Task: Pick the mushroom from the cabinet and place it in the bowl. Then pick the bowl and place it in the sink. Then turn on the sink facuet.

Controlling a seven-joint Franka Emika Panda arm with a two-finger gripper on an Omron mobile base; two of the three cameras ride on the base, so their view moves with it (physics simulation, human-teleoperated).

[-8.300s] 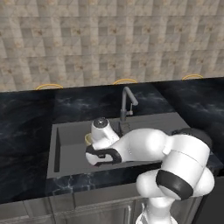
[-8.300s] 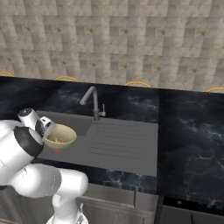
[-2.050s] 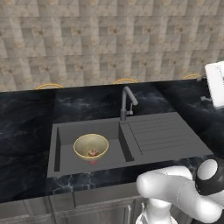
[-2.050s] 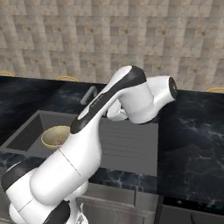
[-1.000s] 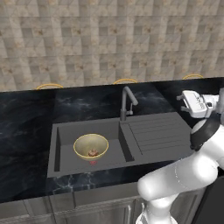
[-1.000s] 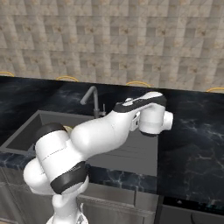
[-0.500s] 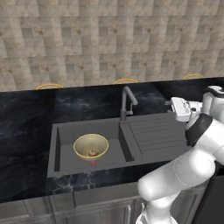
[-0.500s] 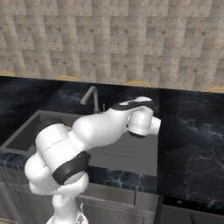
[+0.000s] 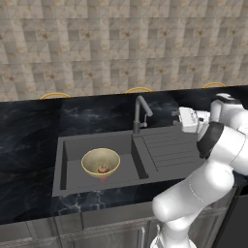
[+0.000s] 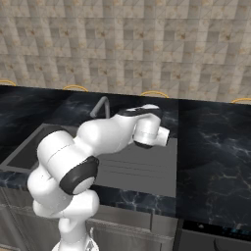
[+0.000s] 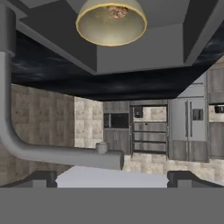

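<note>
Across the back of the scene runs a tan tiled wall (image 9: 121,43), with the black marbled counter (image 9: 29,135) below it, reaching from edge to edge in both base views. Counter surface is bare to the left of the sink and, in the right base view, to its right as well.

Sink (image 9: 72,150): dark grey basin on the left, ribbed drainboard (image 9: 169,150) joined on the right; raised rim all round. Grey faucet (image 9: 140,112) stands at the back rim between basin and drainboard, spout curving toward the basin.

Arm: white, rises at lower right of the left base view, elbow high over the counter's right end. Gripper (image 9: 177,117) hangs above the back right corner of the drainboard, near the faucet but apart from it, pointing toward it. Its fingers stand spread wide with nothing between them. Hand view looks sideways along the faucet pipe (image 11: 52,153), which crosses just ahead of the fingertips.

Bowl (image 9: 100,162): pale yellow-tan, upright on the basin floor, roughly central, clear of the walls.

Mushroom (image 9: 102,169): small reddish-brown lump lying inside the bowl.
</note>
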